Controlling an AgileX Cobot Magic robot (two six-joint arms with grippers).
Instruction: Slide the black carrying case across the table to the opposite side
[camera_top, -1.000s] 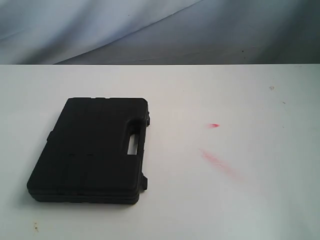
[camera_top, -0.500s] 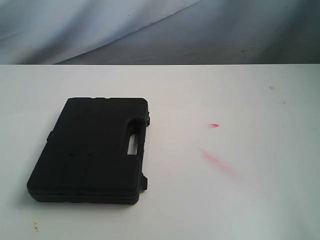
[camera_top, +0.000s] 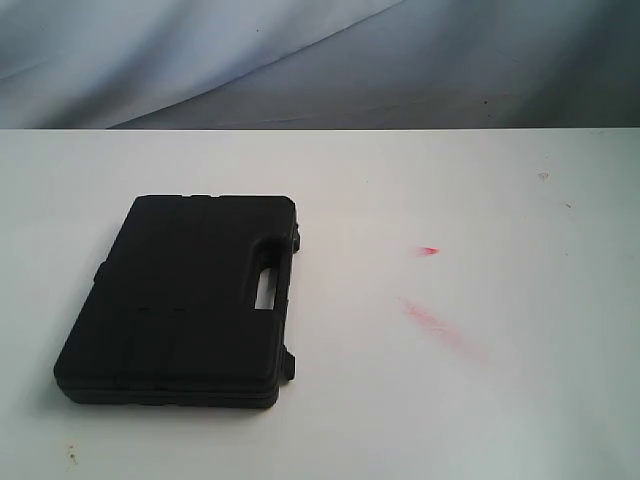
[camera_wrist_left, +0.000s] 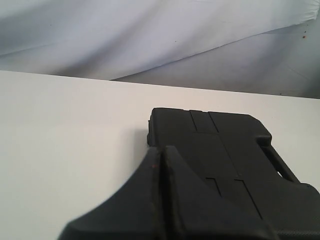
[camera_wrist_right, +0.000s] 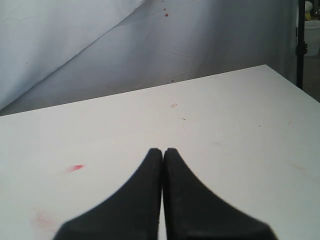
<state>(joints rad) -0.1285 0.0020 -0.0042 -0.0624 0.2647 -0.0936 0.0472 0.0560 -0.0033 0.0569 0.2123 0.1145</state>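
The black carrying case (camera_top: 185, 300) lies flat on the left of the white surface (camera_top: 450, 400). The left end effector (camera_wrist_left: 161, 157) and the right end effector (camera_wrist_right: 163, 155) are both clenched tip to tip.

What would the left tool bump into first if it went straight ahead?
The black carrying case, if anything. It lies right ahead of the left tool, whose tips are shut. The tool's height is unclear, so whether it would meet the case or skim over the top can't be told.

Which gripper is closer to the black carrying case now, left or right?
Left. The left gripper, shut, points at the black carrying case just ahead of it. The right gripper, also shut, faces only the table and a red smear; the case is outside its view.
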